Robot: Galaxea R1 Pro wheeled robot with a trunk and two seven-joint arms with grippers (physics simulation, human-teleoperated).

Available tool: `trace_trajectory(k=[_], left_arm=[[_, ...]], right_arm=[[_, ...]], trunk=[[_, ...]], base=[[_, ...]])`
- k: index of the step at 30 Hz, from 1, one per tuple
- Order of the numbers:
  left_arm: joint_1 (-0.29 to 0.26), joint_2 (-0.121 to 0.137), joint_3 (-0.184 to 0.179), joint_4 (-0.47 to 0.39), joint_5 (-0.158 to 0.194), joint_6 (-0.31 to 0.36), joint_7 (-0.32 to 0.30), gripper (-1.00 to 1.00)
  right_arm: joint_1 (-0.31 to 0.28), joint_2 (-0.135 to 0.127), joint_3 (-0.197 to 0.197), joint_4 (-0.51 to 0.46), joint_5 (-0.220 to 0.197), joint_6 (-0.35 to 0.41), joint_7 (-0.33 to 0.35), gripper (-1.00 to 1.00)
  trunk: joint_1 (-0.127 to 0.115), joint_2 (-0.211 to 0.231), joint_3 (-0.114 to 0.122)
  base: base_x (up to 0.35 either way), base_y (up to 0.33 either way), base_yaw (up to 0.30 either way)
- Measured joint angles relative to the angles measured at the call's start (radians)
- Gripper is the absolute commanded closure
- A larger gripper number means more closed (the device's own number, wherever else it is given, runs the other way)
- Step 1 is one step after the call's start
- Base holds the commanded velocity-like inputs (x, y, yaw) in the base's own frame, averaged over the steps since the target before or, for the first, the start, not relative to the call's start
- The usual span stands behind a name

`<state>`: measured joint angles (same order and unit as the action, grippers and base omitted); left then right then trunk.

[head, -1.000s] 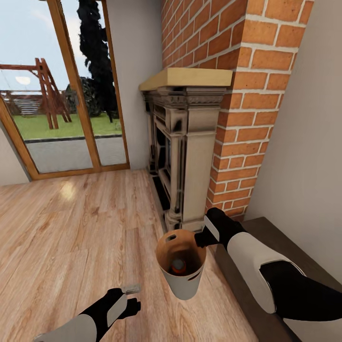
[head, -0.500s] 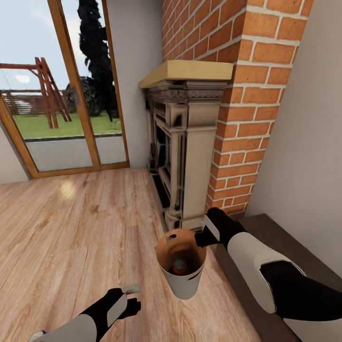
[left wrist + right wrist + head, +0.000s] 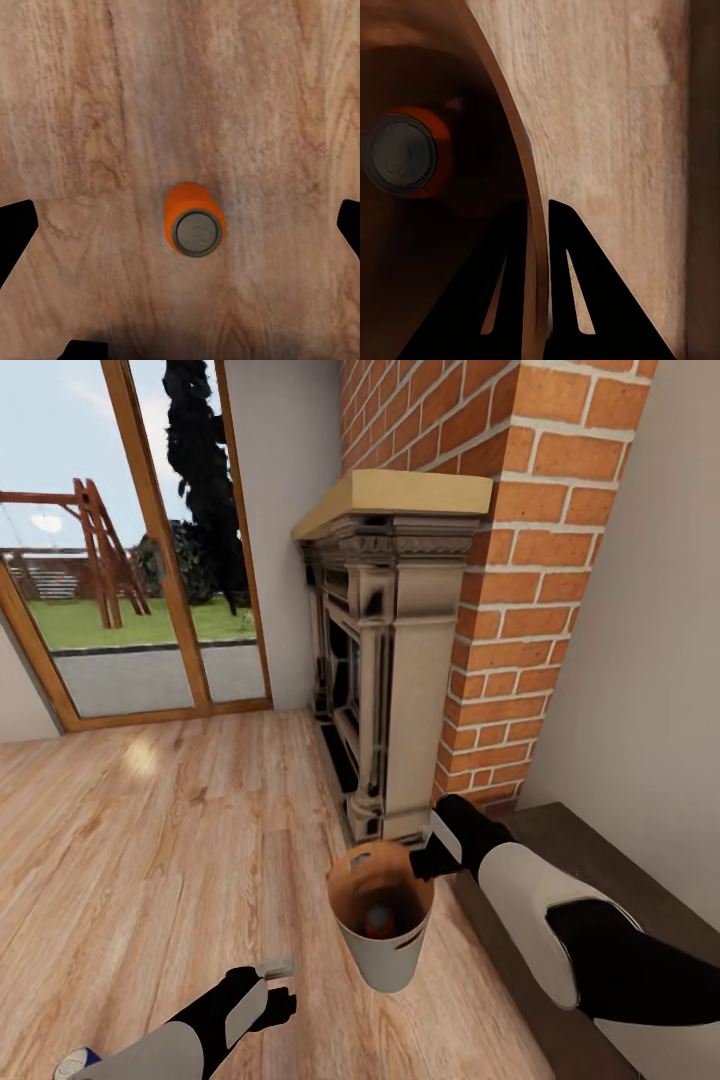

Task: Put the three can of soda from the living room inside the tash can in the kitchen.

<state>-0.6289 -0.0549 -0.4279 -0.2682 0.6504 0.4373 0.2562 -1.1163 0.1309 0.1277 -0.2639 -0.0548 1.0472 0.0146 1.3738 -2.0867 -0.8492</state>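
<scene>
I have the bin (image 3: 382, 920) hanging off the floor (image 3: 150, 830) in my right tool (image 3: 420, 863), which is pinched on its rim on the side nearest the fireplace (image 3: 385, 660). In the right wrist view the two fingers (image 3: 566, 277) straddle the thin bin (image 3: 521, 187) wall, one inside and one outside, closed against it. The bin stands mouth up, long axis close to vertical, tapering toward its base, pale outside and brown inside.

An orange can (image 3: 376, 920) sits at the bottom of the bin. From the right wrist view that can (image 3: 406, 152) shows its silver top toward the camera, so it stands roughly on end with its axis running up the bin.

A second orange can (image 3: 194, 222) stands on the plank floor straight below my left tool. Its grey lid faces up at the wrist camera with a sliver of orange side showing, so it is upright or tipped only slightly. The left tool's dark fingers (image 3: 15, 232) sit wide apart at the edges of that view, released, holding nothing. In the head view the left tool (image 3: 272, 985) hovers above the floor, low and beside the bin.

A blue-and-silver can (image 3: 77, 1062) peeks in at the bottom edge of the head view beside my left forearm; I cannot tell how it lies.

A glass door (image 3: 120, 560) with a wood frame stands beyond the floor.
</scene>
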Motion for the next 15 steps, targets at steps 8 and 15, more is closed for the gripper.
trace_trajectory(k=[8,15], left_arm=[[0.001,0.0,0.0,0.0,0.0,-0.001,0.0,-1.0],[0.001,0.0,0.0,0.004,0.0,-0.022,0.0,-1.0]], right_arm=[[-0.105,0.003,0.002,0.123,-0.005,0.0,0.0,1.0],[-0.124,0.005,0.004,0.148,-0.007,0.0,0.0,1.0]], trunk=[[0.031,-0.056,-0.025],[0.058,-0.105,-0.047]], base=[[0.0,0.0,0.0],[0.0,0.0,0.0]])
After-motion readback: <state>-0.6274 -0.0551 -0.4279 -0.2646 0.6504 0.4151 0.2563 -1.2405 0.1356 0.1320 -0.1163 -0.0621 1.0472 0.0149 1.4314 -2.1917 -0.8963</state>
